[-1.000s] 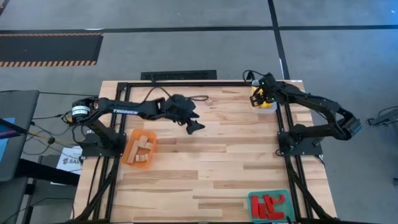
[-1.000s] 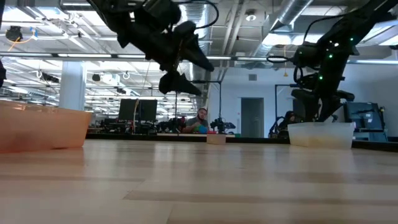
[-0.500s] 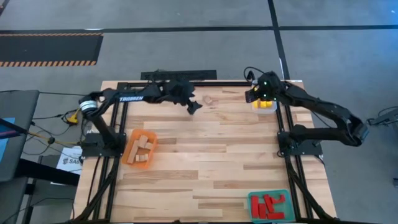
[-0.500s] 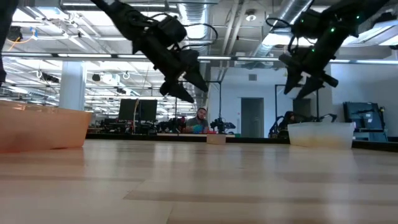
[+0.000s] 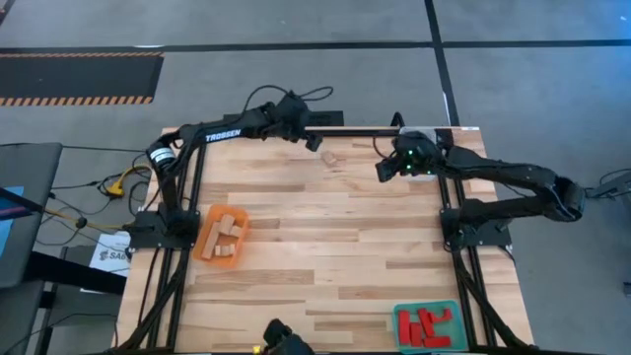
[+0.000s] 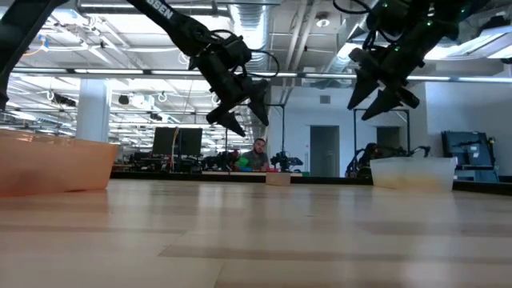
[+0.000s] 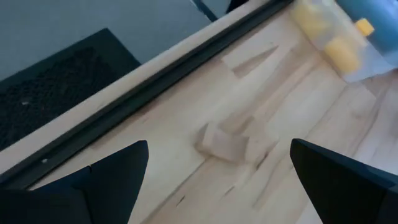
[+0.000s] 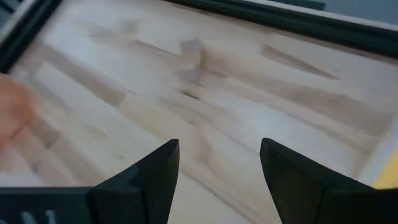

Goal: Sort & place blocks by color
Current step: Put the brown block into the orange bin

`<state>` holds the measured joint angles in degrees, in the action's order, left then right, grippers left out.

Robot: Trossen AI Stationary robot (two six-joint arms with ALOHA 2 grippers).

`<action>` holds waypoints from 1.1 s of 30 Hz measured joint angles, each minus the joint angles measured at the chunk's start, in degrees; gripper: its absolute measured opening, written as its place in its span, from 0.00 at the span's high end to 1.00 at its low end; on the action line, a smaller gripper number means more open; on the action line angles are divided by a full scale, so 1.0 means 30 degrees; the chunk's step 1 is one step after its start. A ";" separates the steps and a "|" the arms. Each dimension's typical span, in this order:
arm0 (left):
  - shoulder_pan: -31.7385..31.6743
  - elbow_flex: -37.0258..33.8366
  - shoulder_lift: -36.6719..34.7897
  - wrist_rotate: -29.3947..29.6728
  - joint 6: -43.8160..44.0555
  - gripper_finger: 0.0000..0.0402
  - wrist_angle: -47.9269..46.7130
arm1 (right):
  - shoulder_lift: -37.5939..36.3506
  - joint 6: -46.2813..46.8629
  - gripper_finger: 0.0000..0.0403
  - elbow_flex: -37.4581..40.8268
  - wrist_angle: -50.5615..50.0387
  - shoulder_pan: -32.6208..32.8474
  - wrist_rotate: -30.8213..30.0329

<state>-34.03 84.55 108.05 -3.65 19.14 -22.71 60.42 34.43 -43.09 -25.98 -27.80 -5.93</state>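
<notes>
From above, one plain wood block (image 5: 329, 157) lies alone on the table (image 5: 325, 237) near its far rail, too small to read its long axis. The left gripper (image 5: 314, 142), fingers spread and empty, hangs just beside it; the right gripper (image 5: 383, 170), also parted and empty, is farther off. More wood blocks (image 5: 225, 237) fill the orange tray (image 5: 208, 225); red blocks (image 5: 426, 324) fill the green tray (image 5: 399, 318).

At table height the lone block (image 6: 278, 178) is a small far shape beneath the left gripper (image 6: 240, 112).

The left wrist camera shows the block (image 7: 225, 140) lying flat, its long axis slanting toward the rail, with blurred yellow blocks (image 7: 329, 43) in the clear tray (image 7: 367, 62).
</notes>
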 joint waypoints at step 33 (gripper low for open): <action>-0.1696 -0.7657 -0.9792 -0.1704 0.0084 0.05 0.0636 | 1.7203 -0.2536 0.39 -1.1669 0.1519 0.0091 0.0998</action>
<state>-39.11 61.58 78.67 -8.76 19.40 -20.81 112.03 26.82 -78.10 -21.43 -27.53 -2.94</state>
